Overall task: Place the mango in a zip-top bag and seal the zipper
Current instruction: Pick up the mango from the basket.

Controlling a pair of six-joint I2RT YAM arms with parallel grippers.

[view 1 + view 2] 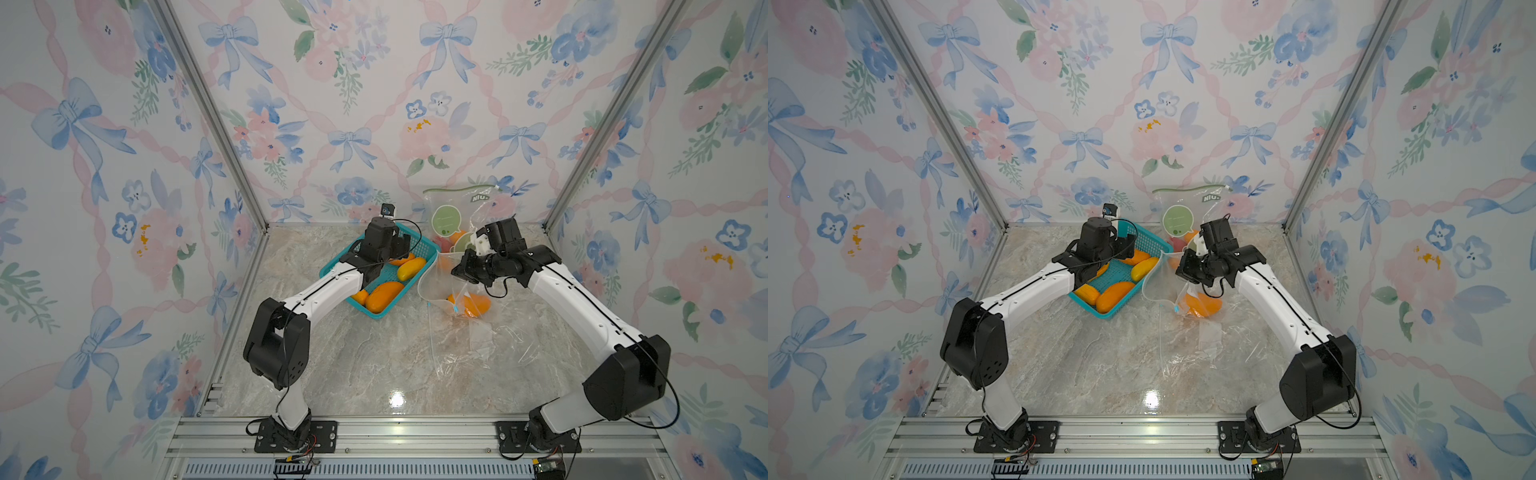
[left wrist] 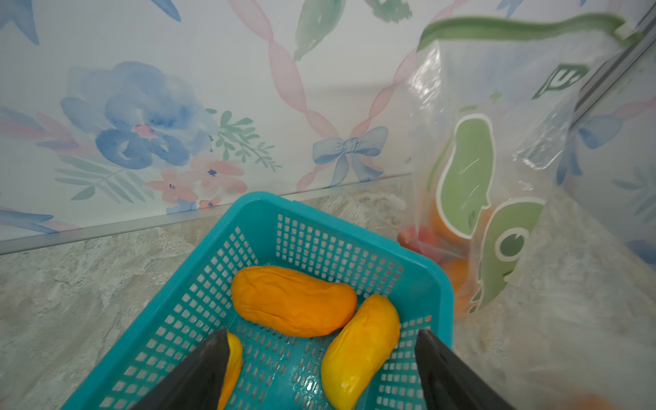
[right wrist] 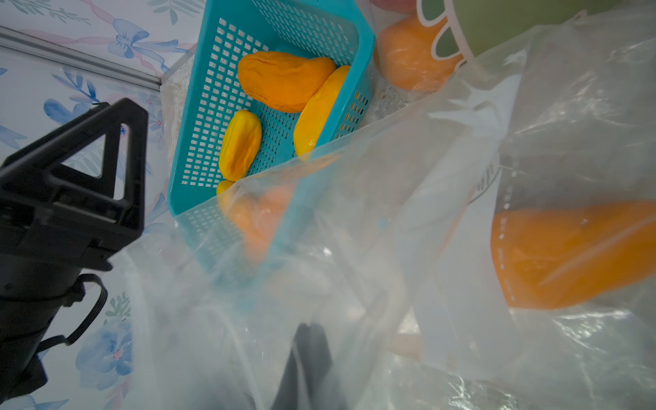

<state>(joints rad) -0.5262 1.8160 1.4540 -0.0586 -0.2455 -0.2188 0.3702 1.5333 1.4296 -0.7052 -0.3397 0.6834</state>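
Yellow mango (image 2: 358, 351) lies in the teal basket (image 2: 269, 202), mid-table toward the far wall, touching a wrinkled orange mango (image 2: 293, 301). The skin looks smooth and glossy and the body probably soft with some weight, so I judge that a moderate squeeze across its thick middle is safest against slip or bruising. My left gripper (image 2: 321, 333) hangs released over it, jaws either side; to the right, my right gripper (image 1: 461, 266) is clenched on the zip-top bag (image 1: 465, 328), apparently lifting its mouth toward the basket.
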